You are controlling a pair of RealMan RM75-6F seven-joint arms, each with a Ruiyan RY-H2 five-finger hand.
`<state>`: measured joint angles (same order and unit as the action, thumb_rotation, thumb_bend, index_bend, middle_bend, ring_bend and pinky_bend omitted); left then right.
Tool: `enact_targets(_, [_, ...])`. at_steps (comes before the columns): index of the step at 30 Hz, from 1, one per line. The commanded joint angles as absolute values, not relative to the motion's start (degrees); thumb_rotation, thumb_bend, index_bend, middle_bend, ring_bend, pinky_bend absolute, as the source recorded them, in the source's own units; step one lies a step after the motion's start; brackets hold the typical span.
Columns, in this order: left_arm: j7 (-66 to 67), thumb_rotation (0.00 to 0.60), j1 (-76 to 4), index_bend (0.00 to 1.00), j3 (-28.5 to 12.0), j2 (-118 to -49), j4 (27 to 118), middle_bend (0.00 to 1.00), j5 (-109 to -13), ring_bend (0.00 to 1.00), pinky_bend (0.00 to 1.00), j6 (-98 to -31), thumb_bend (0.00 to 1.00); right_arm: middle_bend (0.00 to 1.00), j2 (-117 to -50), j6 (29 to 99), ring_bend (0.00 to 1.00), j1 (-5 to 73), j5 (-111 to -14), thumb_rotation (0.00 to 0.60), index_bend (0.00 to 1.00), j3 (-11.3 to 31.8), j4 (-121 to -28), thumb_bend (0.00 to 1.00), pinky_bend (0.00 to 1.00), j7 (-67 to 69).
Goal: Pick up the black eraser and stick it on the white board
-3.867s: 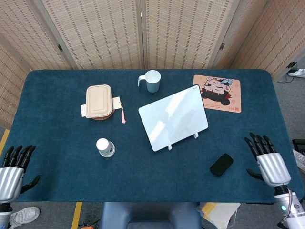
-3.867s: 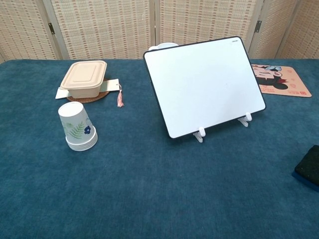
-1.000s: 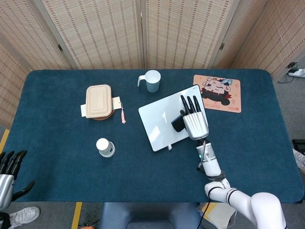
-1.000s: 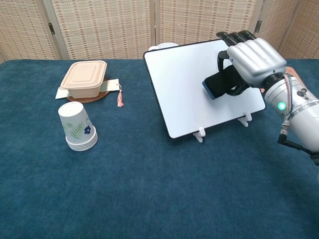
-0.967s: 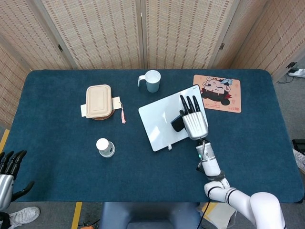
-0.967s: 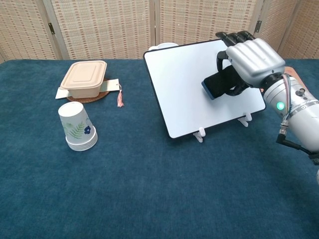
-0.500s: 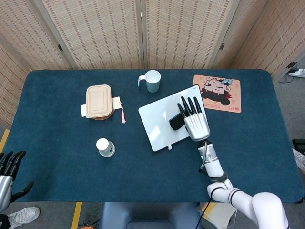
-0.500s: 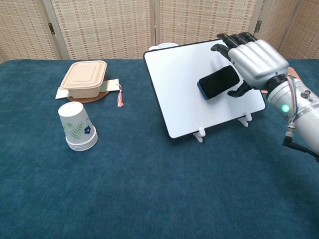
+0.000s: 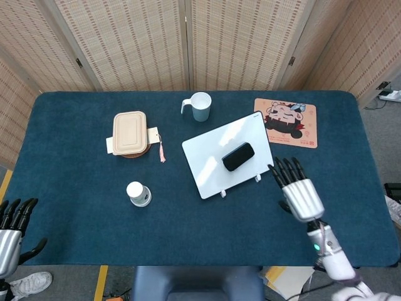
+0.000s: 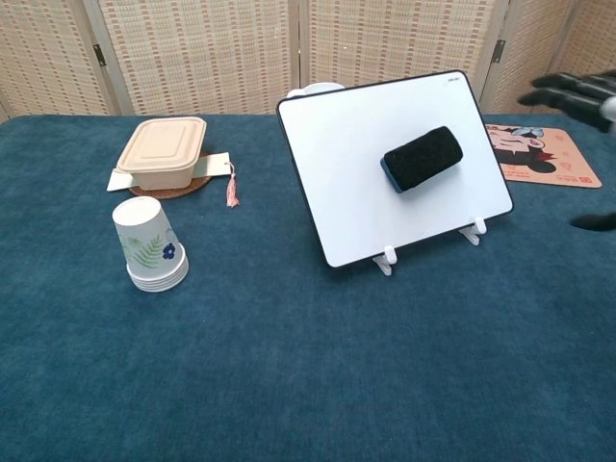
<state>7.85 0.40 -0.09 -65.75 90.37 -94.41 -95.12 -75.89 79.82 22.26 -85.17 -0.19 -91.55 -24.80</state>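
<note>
My left hand [image 9: 11, 235] hung open off the surface's [image 9: 75, 188] near left corner. The black eraser [image 10: 422, 158], a fuzzy rounded block, clung to the smooth, tilted white board [image 10: 351, 192]. My right hand [image 9: 297, 191] hovered empty, dark fingers spread, just right of the board.

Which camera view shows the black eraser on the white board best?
The chest view: the black eraser faces the camera, large, stuck on the tilted white board. The head view shows it smaller, from above.

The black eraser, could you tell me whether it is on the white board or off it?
On: black eraser sits against the white board, no hand touching.
</note>
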Motion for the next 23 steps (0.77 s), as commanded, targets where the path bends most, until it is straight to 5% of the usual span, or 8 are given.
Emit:
enact_targets(1, [7.8,0.6,0.6,0.09,-0.2,-65.9,90.4,0.16,-94.5,0.1,0.0,-95.6,0.24,0.0,-66.1,82.2,0.0,14.1,-84.5,0.6,0.02,-7.2,-101.2,0.19,0.0,-24.9])
enact_targets(10, [7.6,0.6,0.8,0.09,-0.2,-65.9,89.9,0.16,-95.2,0.1,0.0,-96.3,0.24,0.0,-67.9,88.3,0.0,8.8,-87.7,0.6,0.02,-6.5,-94.9,0.19,0.0,-16.9])
enact_targets(23, [9.0,0.6,0.8,0.09,-0.3,-66.4,90.2,0.16,-94.7,0.1,0.0,-95.6,0.24,0.0,-67.3,86.6,0.0,7.8,-89.2,0.6,0.02,-5.2,-91.9,0.19,0.0,-11.2])
